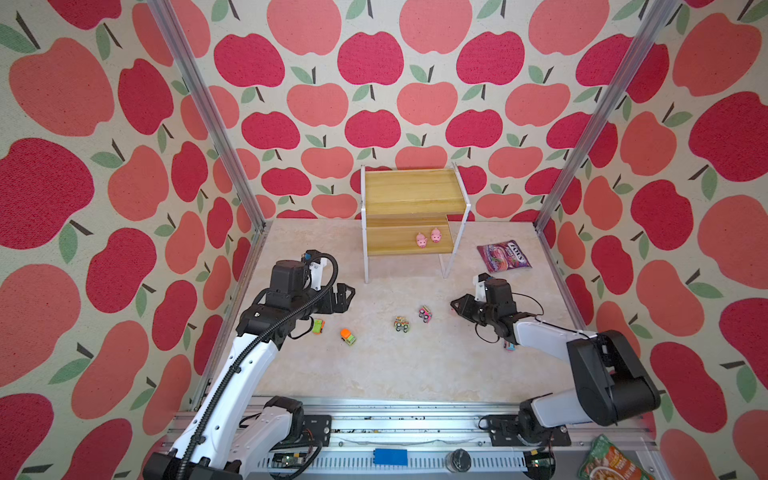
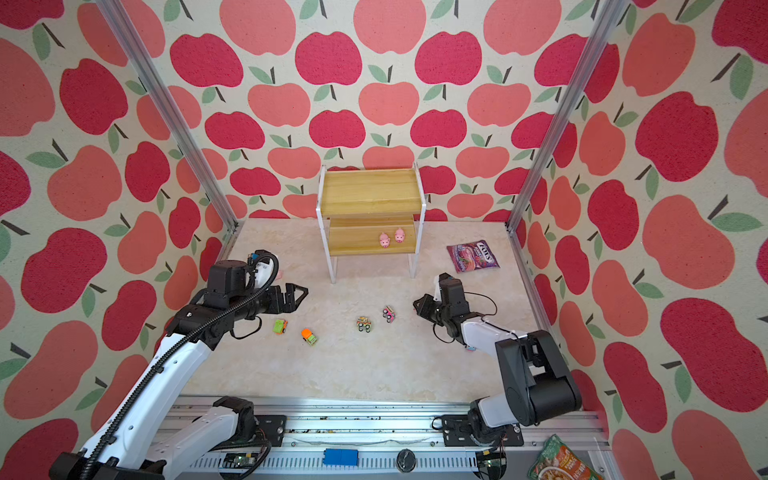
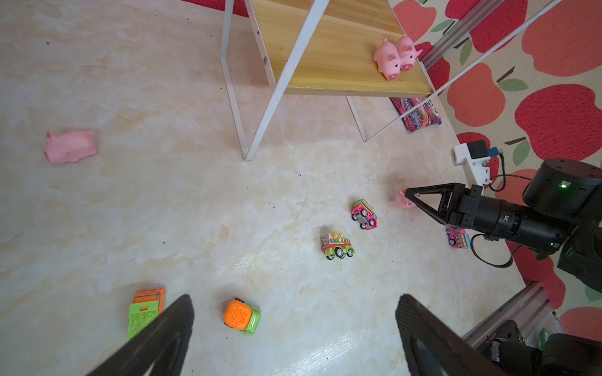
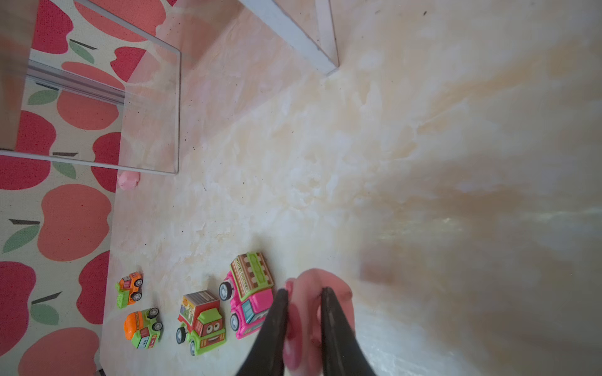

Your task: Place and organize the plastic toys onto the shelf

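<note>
Pig [image 4: 304,312] seemingly pinched by right tool [image 4: 304,289].

We see walls [image 1: 370,62] on three sides, covered in cream fabric printed with large red and coral apples with green leaves. Bare aluminium posts [image 1: 205,112] stand at the two back corners. The floor [image 1: 374,365] is a glossy cream marble-look surface, evenly lit with a pale sheen, and an aluminium rail [image 1: 415,409] runs along its near edge.
</note>
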